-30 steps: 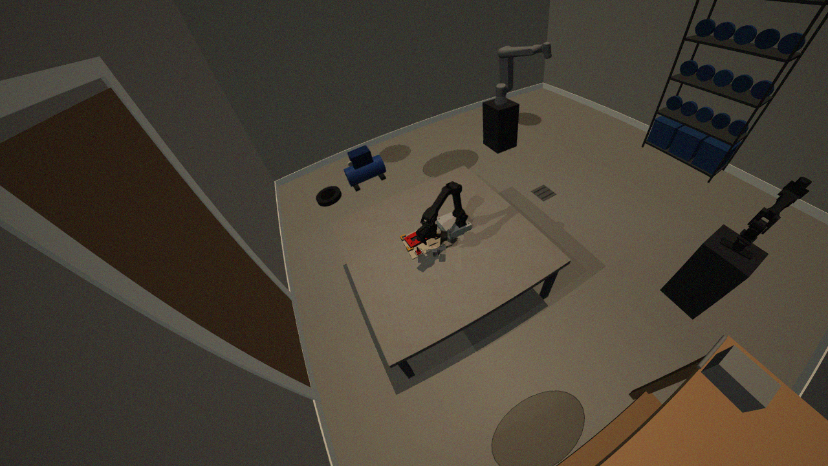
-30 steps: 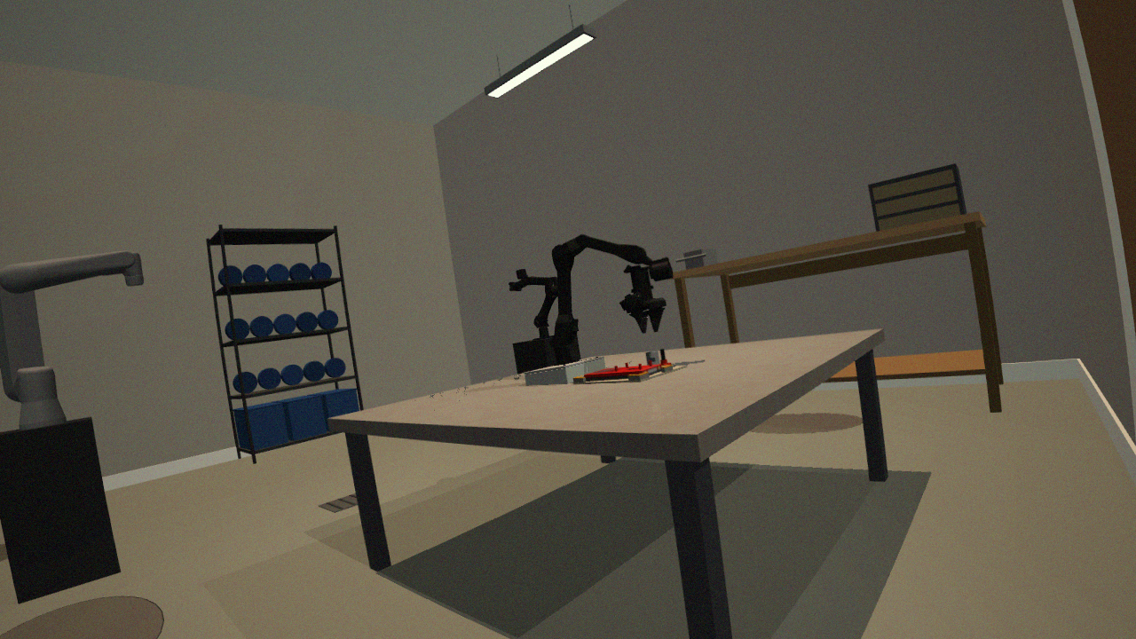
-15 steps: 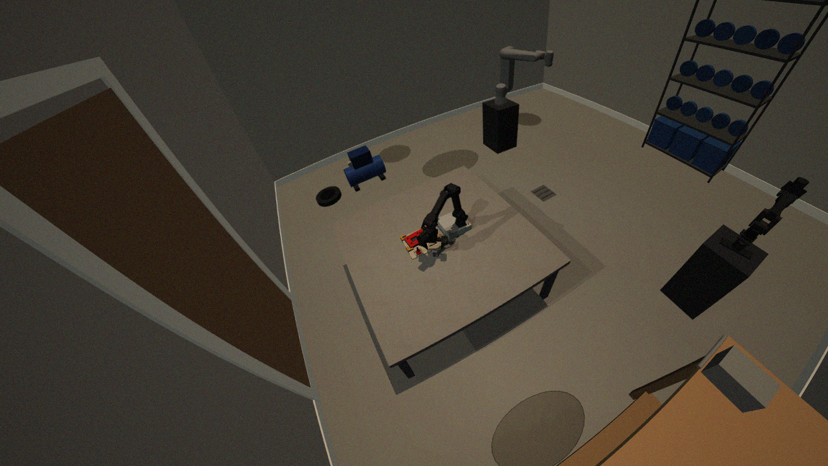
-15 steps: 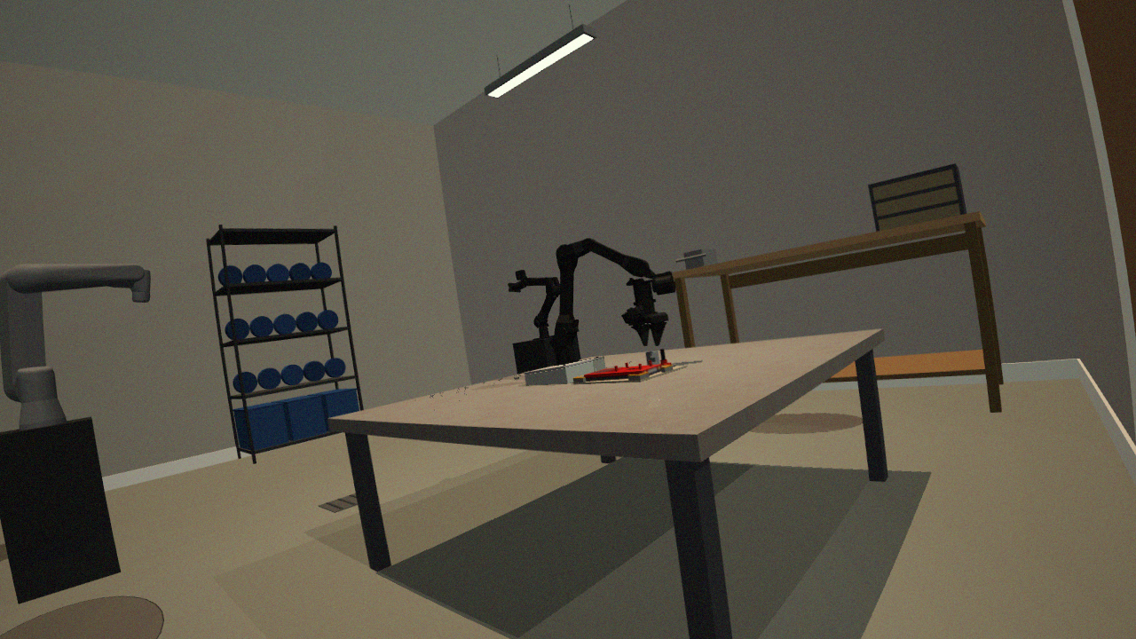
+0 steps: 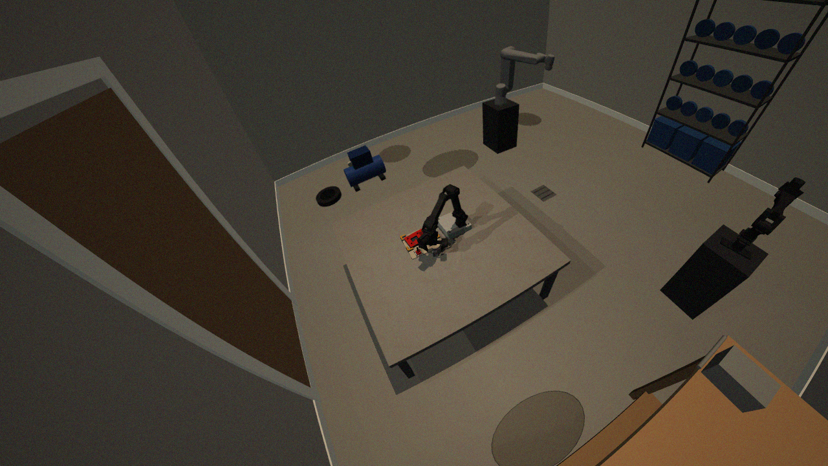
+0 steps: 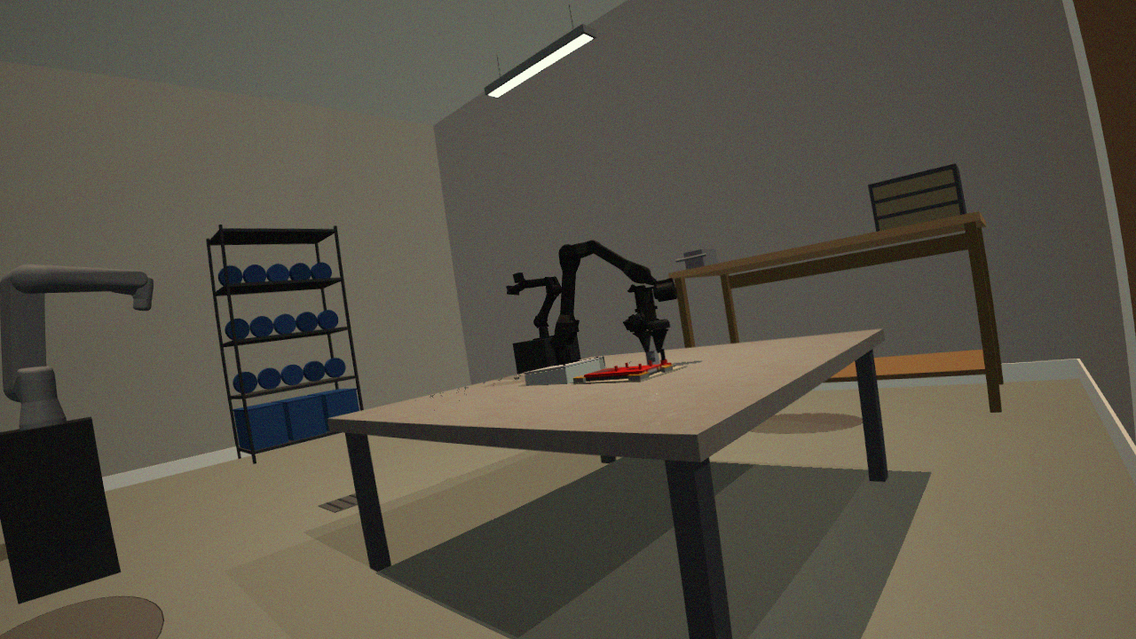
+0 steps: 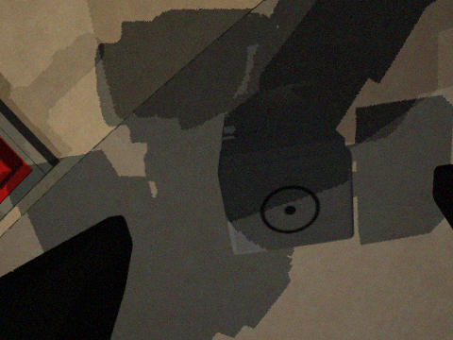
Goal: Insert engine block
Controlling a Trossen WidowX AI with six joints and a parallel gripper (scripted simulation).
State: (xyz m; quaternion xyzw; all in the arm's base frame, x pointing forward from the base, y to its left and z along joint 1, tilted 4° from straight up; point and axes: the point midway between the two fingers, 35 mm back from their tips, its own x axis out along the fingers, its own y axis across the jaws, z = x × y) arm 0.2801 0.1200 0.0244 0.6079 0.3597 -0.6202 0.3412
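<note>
The grey engine block [image 6: 650, 358] [image 7: 326, 208] stands on the table beside the fixture. In the wrist view its top shows a black ring with a dot, partly in the arm's shadow. My gripper [image 6: 654, 355] [image 7: 280, 207] is open and low over the block, with one finger to each side of it and clear space between in the wrist view. The red car body [image 5: 413, 238] [image 6: 615, 372] lies on its base next to the block. Its opening and rib cannot be made out, and the block's slot side cannot be told.
A smaller red part [image 7: 10, 171] in a grey frame shows at the left of the wrist view. A pale grey box [image 5: 447, 221] [image 6: 553, 373] stands beside the car body, on the side of the arm's base. The table [image 5: 463, 295] [image 6: 508, 409] carries all of these.
</note>
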